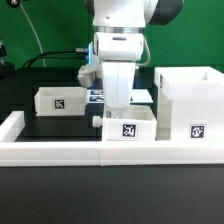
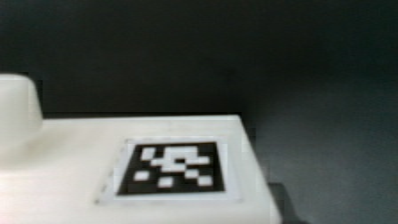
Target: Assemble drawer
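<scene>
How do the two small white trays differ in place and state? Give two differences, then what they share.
The tray on the exterior view's left stands farther back, by itself; the middle tray sits close to the border wall, near the tall box. The gripper hangs over the middle tray; nothing is above the other one. Both are white, low and open-topped, with a black-and-white tag on the near side.

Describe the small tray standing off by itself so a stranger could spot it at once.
Start at the long white border wall across the front, then look behind its end on the exterior view's left. There a small open-top white tray stands alone; its twin tray sits under the arm, beside the tall box.
</scene>
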